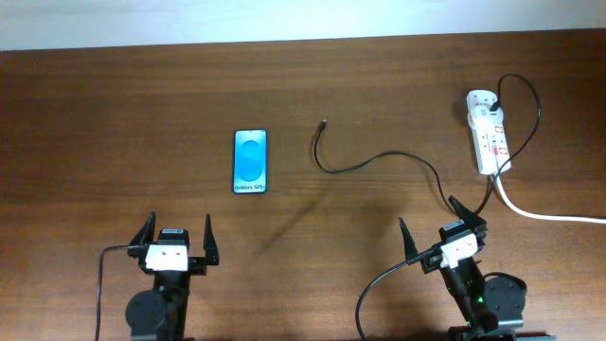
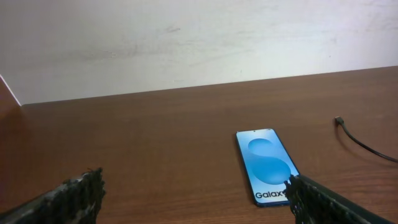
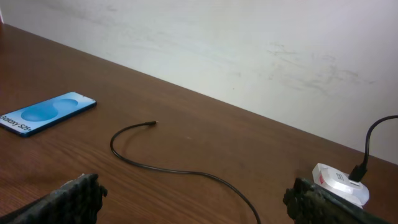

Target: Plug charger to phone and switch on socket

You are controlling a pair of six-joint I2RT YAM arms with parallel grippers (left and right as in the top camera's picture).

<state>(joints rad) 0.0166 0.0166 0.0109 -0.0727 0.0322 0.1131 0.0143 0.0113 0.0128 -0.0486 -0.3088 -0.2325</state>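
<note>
The phone (image 1: pixel 250 162) lies flat on the table, blue screen up, left of centre; it also shows in the left wrist view (image 2: pixel 267 165) and the right wrist view (image 3: pixel 46 113). The charger cable (image 1: pixel 379 159) curls from its small plug end (image 1: pixel 324 122) across to the socket (image 1: pixel 489 137), a white power strip at the right with red switches. The cable's plug end shows in the right wrist view (image 3: pixel 153 124) and the left wrist view (image 2: pixel 338 121). My left gripper (image 1: pixel 176 237) is open and empty, near the front edge below the phone. My right gripper (image 1: pixel 432 223) is open and empty, near the front, below the cable.
The strip's thick white cord (image 1: pixel 540 212) runs off the right edge. A pale wall stands behind the table's far edge (image 1: pixel 303 43). The wooden tabletop (image 1: pixel 114 133) spreads between phone, cable and both arms.
</note>
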